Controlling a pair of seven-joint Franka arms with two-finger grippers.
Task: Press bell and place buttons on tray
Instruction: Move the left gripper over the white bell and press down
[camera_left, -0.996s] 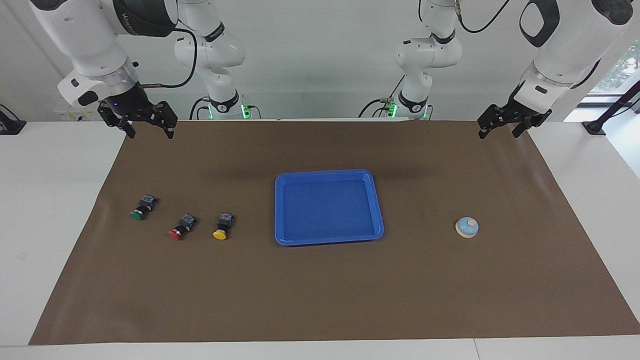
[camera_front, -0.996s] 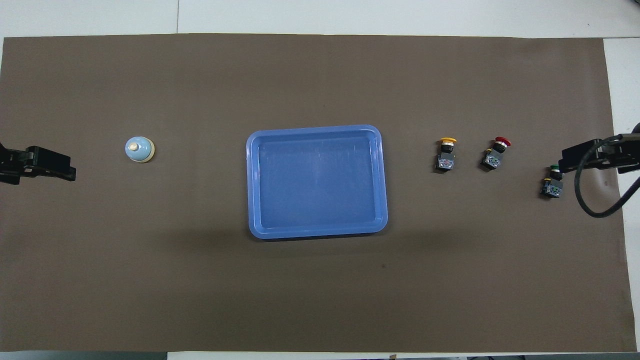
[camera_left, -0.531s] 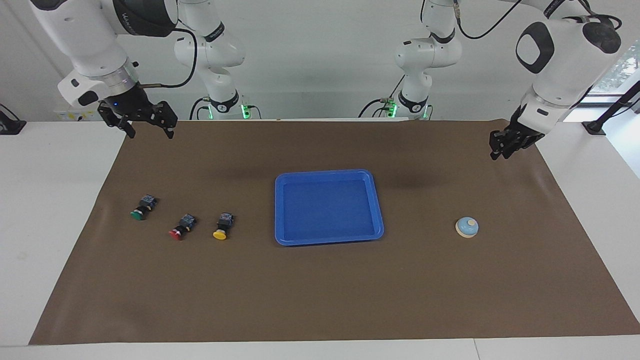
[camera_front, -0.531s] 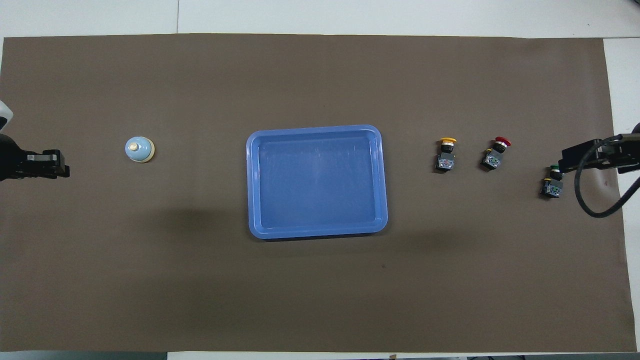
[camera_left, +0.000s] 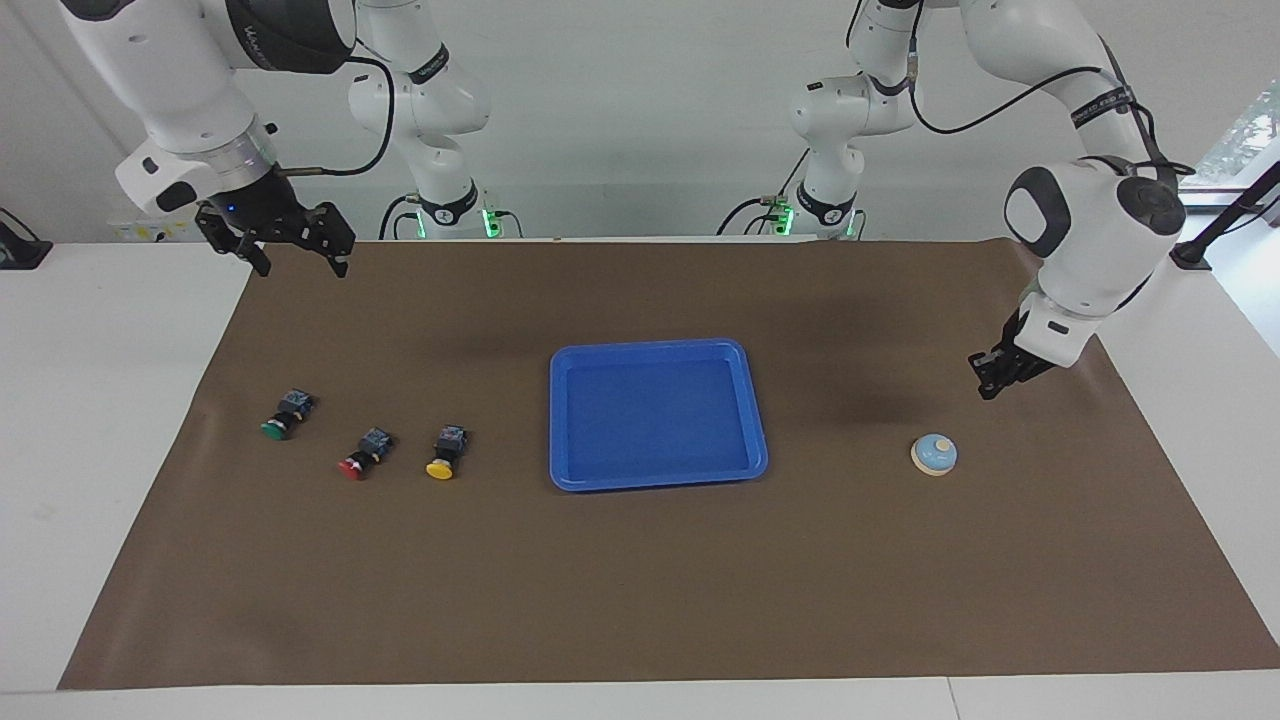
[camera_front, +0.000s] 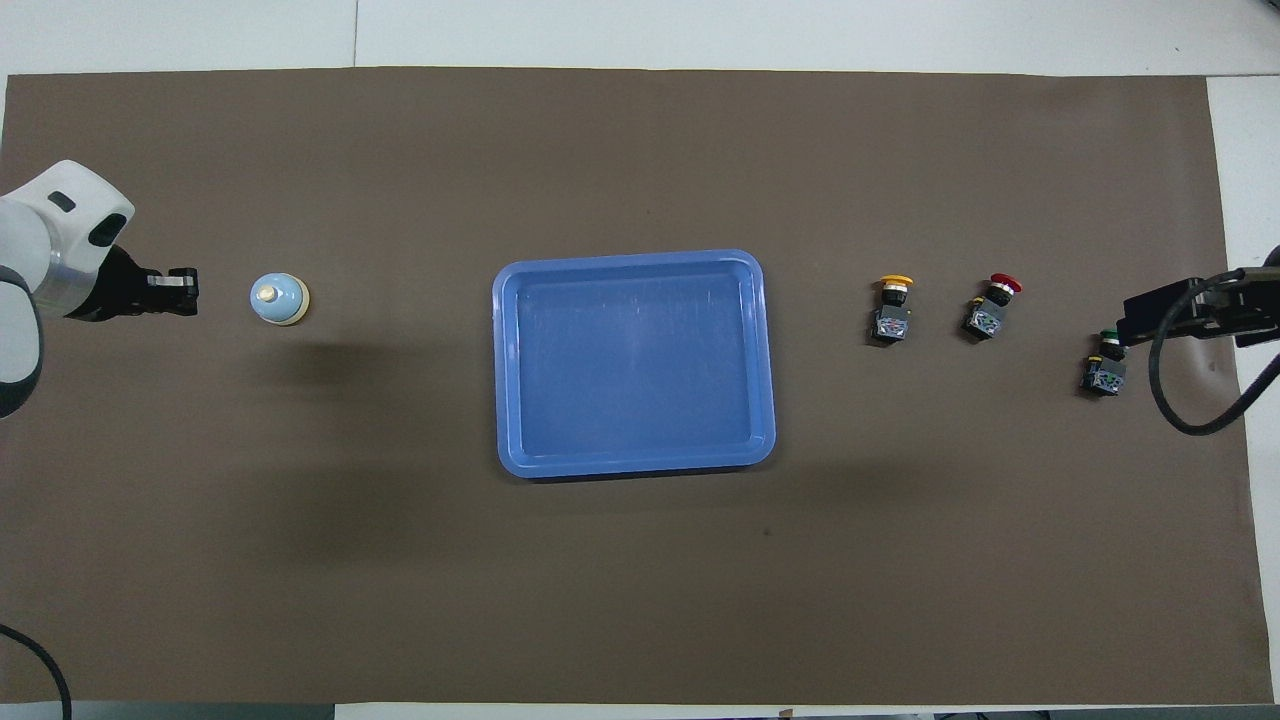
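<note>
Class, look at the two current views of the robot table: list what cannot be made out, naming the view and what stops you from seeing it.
- Right arm: overhead view, cut off by the view's edge; its gripper shows.
- Green button: overhead view, cap partly covered by the right gripper's body.
- Markings on the red button and yellow button: both views, too small.
- Left arm: overhead view, cut off by the edge; left gripper shows beside the bell.
</note>
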